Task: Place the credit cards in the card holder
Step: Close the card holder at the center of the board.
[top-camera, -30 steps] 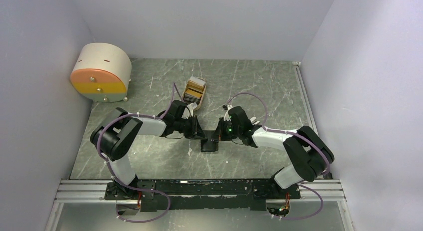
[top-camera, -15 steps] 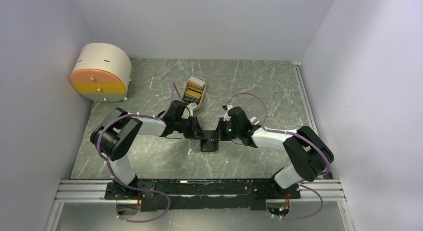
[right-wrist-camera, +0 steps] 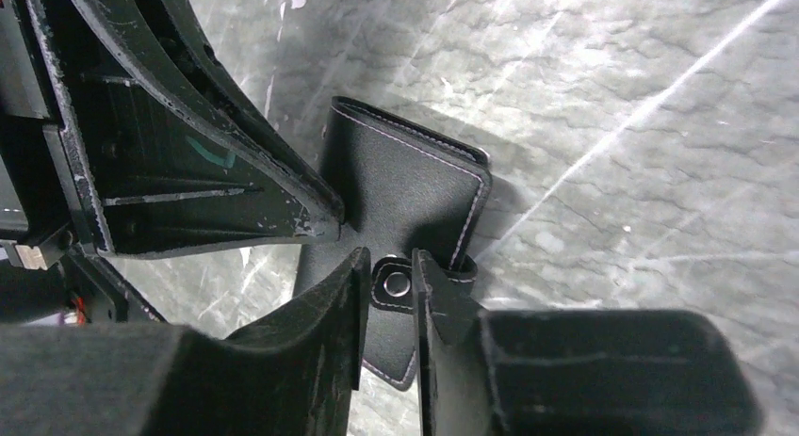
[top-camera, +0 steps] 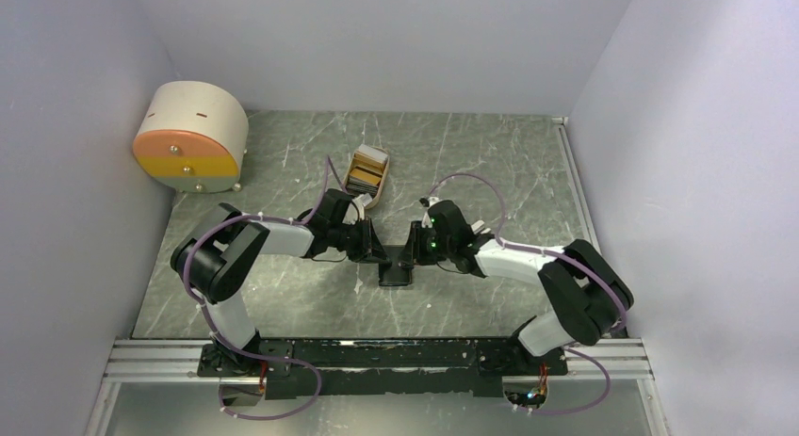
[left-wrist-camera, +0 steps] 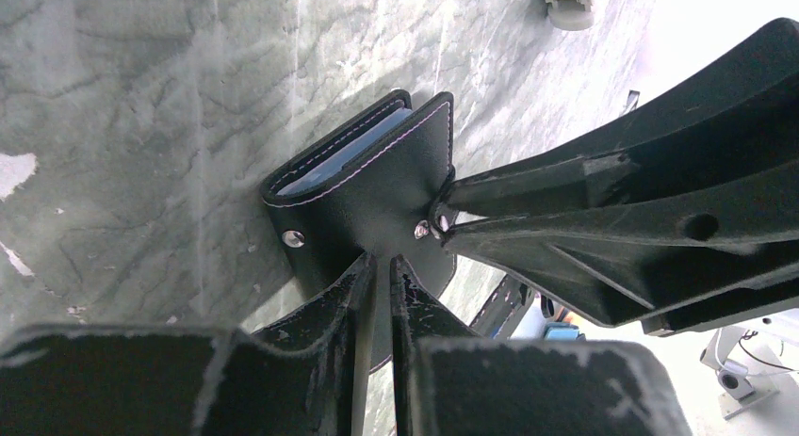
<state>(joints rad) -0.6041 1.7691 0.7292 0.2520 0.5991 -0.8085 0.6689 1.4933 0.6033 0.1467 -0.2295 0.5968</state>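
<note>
The card holder [top-camera: 397,273], a black bifold wallet with white stitching, is held at the table's middle between both grippers. In the left wrist view, the left gripper [left-wrist-camera: 379,266] is shut on the wallet's [left-wrist-camera: 363,191] lower cover edge, and blue-grey pockets show at its top. In the right wrist view, the right gripper [right-wrist-camera: 389,264] is opening slightly at the snap-button tab [right-wrist-camera: 394,283] of the wallet [right-wrist-camera: 405,186]. From above, the left gripper [top-camera: 381,257] and right gripper [top-camera: 408,257] meet nose to nose. The credit cards [top-camera: 366,175] lie stacked in a beige tray, apart from both grippers.
The beige oblong tray [top-camera: 369,204] sits just behind the left gripper. A big beige-and-orange round box [top-camera: 190,135] stands at the far left. Grey walls close in the marble table [top-camera: 490,163] on three sides.
The right wrist has edged slightly left toward the wallet. The left gripper keeps its hold, the right one opens slightly and the wallet stays in place.
</note>
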